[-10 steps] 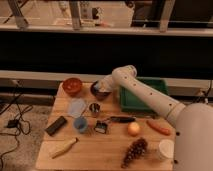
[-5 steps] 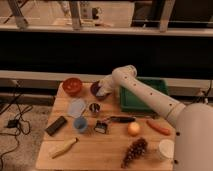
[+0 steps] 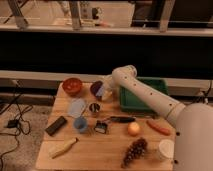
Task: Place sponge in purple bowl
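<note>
**Q:** Broadly, what fills the camera view, taken from largest to smallest?

**A:** A light wooden table [image 3: 102, 159] carries all the objects. A white robot arm [image 3: 150, 96] reaches from the lower right toward the table's far edge. A green rectangular tray [image 3: 159, 86] sits at the far right of the table, and the arm passes over its left part.

**Q:** And the mid-sized items?

**A:** A round red-orange bowl [image 3: 72, 86] stands at the far left. A round dark purple bowl [image 3: 95, 86] stands just beside it on the right. Nearer the camera lie a flat pale blue sheet [image 3: 76, 107], a black rectangular block [image 3: 55, 125] and a bunch of dark grapes [image 3: 134, 150]. A white paper cup [image 3: 165, 148] stands at the right edge, near the grapes.

**Q:** The smaller ones?

**A:** A small blue cup [image 3: 80, 123] and a small metal cup [image 3: 94, 108] stand near the centre. A round orange fruit [image 3: 133, 129] lies toward the right.

**Q:** Where is the task's object?

**A:** The small light blue sponge [image 3: 103, 93] is at the right rim of the purple bowl, directly at the arm's tip. It cannot be told whether the sponge is inside the bowl or just above it.

**Q:** And the gripper?

**A:** The gripper [image 3: 106, 90] is at the bowl's right side, against the sponge. It cannot be told whether it is clamped on the sponge or has let go.
</note>
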